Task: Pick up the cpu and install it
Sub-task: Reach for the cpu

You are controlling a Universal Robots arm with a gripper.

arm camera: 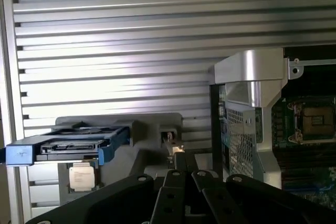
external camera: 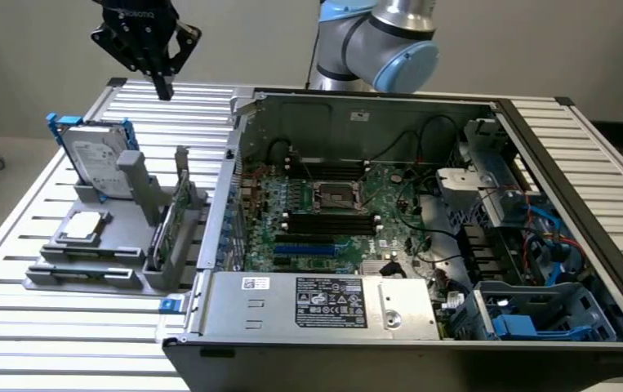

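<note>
Two fingers pressed tip to tip with nothing between them: that is how my black gripper (external camera: 164, 88) stands, narrowed to a point and carrying nothing. I hang high over the far part of the ribbed aluminium table (external camera: 28, 327), at the exterior view's left, well apart from everything resting on it. From my wrist camera the gripper (arm camera: 186, 174) shows as dark linkages drawing together.

The small flat square cpu with a silver-grey metal top (external camera: 82, 227) lies flat in a recess of the grey plastic fixture (external camera: 82, 273), which sits on the table beside the case, at the exterior view's left. My wrist camera also catches the cpu (arm camera: 82, 176), pale top facing up, seated in the fixture (arm camera: 152, 129). Behind it in the exterior view, the larger silver rectangular hard drive with blue brackets (external camera: 99, 155) stands on edge in the same fixture; from the wrist the hard drive (arm camera: 68, 148) is seen edge-on.

The open grey-and-black computer case (external camera: 300, 110) lies on its side toward the exterior view's right, its green motherboard (external camera: 398, 204) exposed. A dark square metal socket frame (external camera: 333, 196) sits near the board's middle, and my wrist sees that socket frame (arm camera: 315, 121) as well. A grey power supply box (external camera: 322, 302) runs along the near edge of the case. My pale blue and silver arm (external camera: 382, 41) rises behind the case.
</note>
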